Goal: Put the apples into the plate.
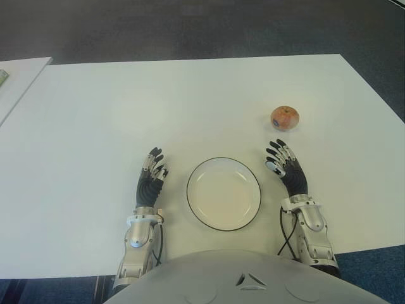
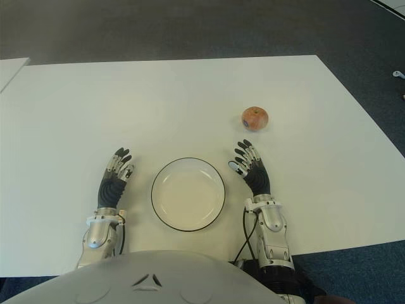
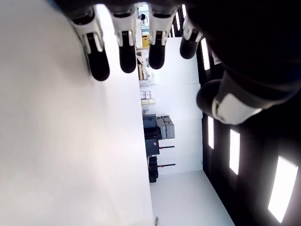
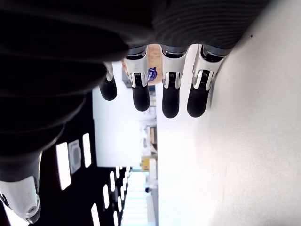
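Red-orange, the apple (image 1: 285,117) lies beyond the empty plate (image 1: 223,193), on its right. We see the right hand (image 1: 285,166), fingers spread, nearest it; the left hand (image 1: 150,177) flanks the plate, equally relaxed.

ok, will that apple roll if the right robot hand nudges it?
Probably: the apple is round and sits free on the flat white table. It looks firm, so it likely won't deform. The right robot hand, fingers open, sits just short of it.
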You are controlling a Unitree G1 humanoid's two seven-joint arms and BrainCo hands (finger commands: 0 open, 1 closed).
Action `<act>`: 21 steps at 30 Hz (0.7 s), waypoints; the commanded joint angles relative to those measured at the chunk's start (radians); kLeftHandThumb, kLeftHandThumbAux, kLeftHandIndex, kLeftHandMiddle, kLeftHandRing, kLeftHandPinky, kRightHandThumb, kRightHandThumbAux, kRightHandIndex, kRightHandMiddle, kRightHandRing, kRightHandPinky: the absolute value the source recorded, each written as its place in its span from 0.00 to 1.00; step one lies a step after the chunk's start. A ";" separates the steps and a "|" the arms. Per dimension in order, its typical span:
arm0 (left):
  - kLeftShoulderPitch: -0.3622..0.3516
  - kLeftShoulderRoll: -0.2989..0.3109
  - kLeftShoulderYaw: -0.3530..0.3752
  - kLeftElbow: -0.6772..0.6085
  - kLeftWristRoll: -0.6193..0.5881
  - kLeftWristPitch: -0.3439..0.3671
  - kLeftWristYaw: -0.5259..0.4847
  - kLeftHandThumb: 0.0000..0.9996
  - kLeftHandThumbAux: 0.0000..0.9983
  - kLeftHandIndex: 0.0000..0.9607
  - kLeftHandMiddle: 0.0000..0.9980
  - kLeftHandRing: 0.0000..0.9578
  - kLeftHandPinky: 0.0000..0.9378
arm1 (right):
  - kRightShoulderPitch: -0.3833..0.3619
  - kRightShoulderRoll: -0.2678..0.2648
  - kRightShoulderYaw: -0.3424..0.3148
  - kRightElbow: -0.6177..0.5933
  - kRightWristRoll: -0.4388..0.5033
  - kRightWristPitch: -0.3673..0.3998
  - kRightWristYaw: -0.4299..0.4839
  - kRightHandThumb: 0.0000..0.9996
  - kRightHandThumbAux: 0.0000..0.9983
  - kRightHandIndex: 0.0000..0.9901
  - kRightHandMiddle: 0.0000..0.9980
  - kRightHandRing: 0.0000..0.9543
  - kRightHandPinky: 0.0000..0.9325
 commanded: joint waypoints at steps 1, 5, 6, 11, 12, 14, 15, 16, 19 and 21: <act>0.046 0.000 -0.006 0.045 0.014 0.101 -0.002 0.05 0.53 0.06 0.11 0.13 0.19 | 0.071 0.005 0.012 0.068 -0.011 0.112 -0.001 0.16 0.62 0.03 0.15 0.16 0.18; 0.046 0.002 -0.007 0.043 0.012 0.099 -0.007 0.04 0.53 0.06 0.11 0.12 0.18 | 0.071 0.006 0.012 0.068 -0.010 0.112 -0.001 0.15 0.62 0.03 0.15 0.16 0.18; 0.047 0.003 -0.007 0.043 0.010 0.097 -0.008 0.04 0.53 0.06 0.11 0.12 0.19 | 0.071 0.006 0.012 0.068 -0.010 0.112 -0.002 0.16 0.63 0.03 0.15 0.16 0.18; 0.048 0.004 -0.006 0.044 0.006 0.092 -0.012 0.05 0.53 0.06 0.11 0.13 0.21 | 0.071 0.005 0.012 0.067 -0.010 0.112 0.000 0.16 0.63 0.03 0.15 0.16 0.18; 0.048 0.004 -0.005 0.045 0.003 0.092 -0.014 0.05 0.53 0.07 0.12 0.14 0.21 | 0.072 0.004 0.012 0.067 -0.010 0.111 0.001 0.16 0.63 0.03 0.15 0.16 0.19; 0.048 0.003 -0.004 0.046 -0.002 0.091 -0.016 0.05 0.52 0.07 0.12 0.14 0.21 | 0.073 0.004 0.012 0.066 -0.010 0.110 0.002 0.16 0.63 0.03 0.15 0.16 0.19; 0.048 0.002 -0.003 0.046 -0.005 0.090 -0.016 0.05 0.52 0.07 0.12 0.14 0.20 | 0.073 0.004 0.013 0.065 -0.011 0.109 0.002 0.16 0.63 0.03 0.15 0.17 0.19; 0.048 0.001 -0.003 0.047 -0.007 0.089 -0.016 0.05 0.52 0.08 0.12 0.14 0.20 | 0.074 0.004 0.013 0.064 -0.011 0.109 0.002 0.16 0.63 0.03 0.15 0.17 0.20; 0.046 -0.001 -0.002 0.050 -0.009 0.089 -0.014 0.05 0.53 0.08 0.12 0.14 0.21 | 0.075 0.004 0.013 0.063 -0.010 0.108 0.002 0.16 0.63 0.02 0.14 0.16 0.19; 0.045 -0.002 -0.001 0.051 -0.009 0.089 -0.013 0.05 0.54 0.07 0.12 0.14 0.21 | 0.075 0.004 0.013 0.062 -0.010 0.109 0.001 0.16 0.63 0.02 0.14 0.16 0.18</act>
